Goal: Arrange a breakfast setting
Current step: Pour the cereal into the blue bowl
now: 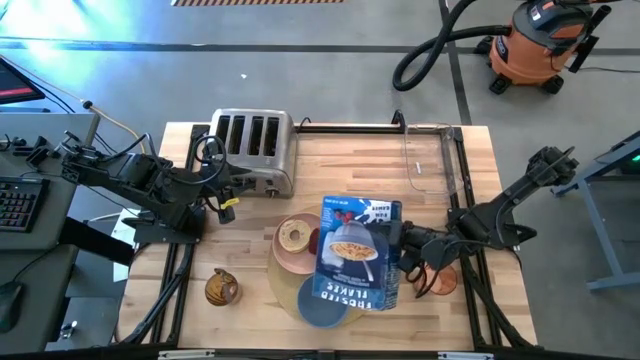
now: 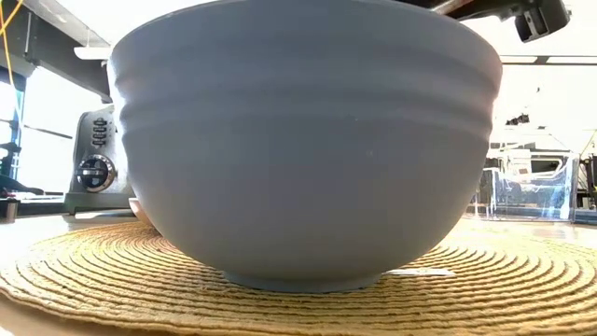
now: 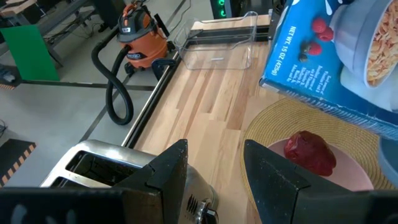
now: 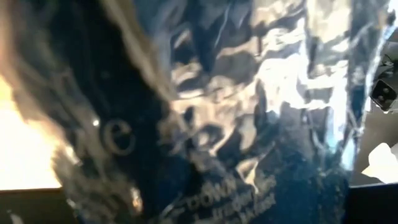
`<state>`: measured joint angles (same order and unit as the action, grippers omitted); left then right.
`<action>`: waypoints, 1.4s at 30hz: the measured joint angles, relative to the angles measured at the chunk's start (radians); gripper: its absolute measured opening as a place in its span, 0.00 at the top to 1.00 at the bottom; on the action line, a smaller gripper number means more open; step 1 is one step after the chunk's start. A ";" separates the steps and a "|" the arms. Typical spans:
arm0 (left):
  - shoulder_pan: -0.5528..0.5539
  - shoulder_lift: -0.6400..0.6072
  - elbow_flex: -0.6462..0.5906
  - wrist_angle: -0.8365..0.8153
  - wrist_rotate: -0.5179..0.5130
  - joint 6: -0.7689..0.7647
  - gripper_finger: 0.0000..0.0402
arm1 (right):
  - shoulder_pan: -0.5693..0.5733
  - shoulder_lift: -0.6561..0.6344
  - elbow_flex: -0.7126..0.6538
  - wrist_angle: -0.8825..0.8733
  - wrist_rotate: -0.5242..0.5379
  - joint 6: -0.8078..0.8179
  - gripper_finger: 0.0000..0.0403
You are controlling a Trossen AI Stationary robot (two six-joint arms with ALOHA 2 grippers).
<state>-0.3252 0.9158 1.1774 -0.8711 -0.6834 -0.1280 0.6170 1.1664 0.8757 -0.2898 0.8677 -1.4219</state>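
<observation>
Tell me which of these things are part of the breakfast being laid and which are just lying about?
Part of the job: woven placemat, blue bowl, pink plate, bagel, red fruit, Frosted Flakes box held by the right pincer.

Just about: toaster, clear bin, shop vacuum.

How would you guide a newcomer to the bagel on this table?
Start at the steel toaster at the table's far edge, then come toward the round placemat. On the pink plate lies the tan bagel, the only ring with a hole, beside the blue cereal box.
</observation>
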 joint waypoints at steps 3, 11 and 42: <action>0.000 0.000 0.000 0.000 0.000 0.000 0.63 | 0.000 0.000 0.000 0.018 0.000 -0.027 0.39; 0.000 0.000 0.000 0.000 0.000 0.000 0.63 | 0.000 0.000 0.000 0.043 -0.003 -0.082 0.39; 0.000 0.000 0.000 0.000 0.000 0.000 0.63 | -0.050 0.023 0.000 0.062 -0.040 -0.107 0.39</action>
<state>-0.3251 0.9160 1.1774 -0.8710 -0.6837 -0.1280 0.5665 1.1894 0.8757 -0.2276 0.8280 -1.5286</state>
